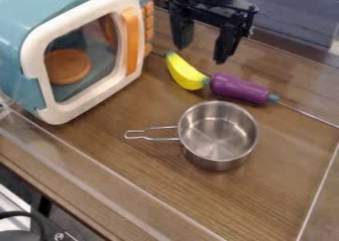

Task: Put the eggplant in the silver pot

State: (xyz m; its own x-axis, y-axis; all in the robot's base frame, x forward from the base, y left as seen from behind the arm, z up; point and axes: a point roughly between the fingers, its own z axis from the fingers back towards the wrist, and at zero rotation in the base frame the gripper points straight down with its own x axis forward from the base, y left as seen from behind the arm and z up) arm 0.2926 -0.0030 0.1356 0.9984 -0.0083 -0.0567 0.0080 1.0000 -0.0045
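Toward the far edge of the wooden surface, the purple toy eggplant is lying on its side, its green stem cap pointing toward the right of the view. The eggplant is resting outside the silver pot, just beyond its rim on the side facing the far edge. The yellow toy banana is lying just left of the eggplant, its lower end sitting close to the eggplant's blunt end; whether the two are touching cannot be told. The black end effector is hovering at the top of the view, above the area of the banana and eggplant; it is released, its two fingers standing wide apart and pointing downward, with nothing being held between them. The silver pot is standing upright, its open mouth facing up and its shiny steel floor showing, while its wire loop handle is extending toward the left edge of the surface. The teal-and-white toy microwave is occupying the far left part of the surface, its white-framed front angling toward the pot and an orange-brown disc showing within the frame. Beyond the surface's near left edge, a dark cable is curving across the lower left corner of the view.
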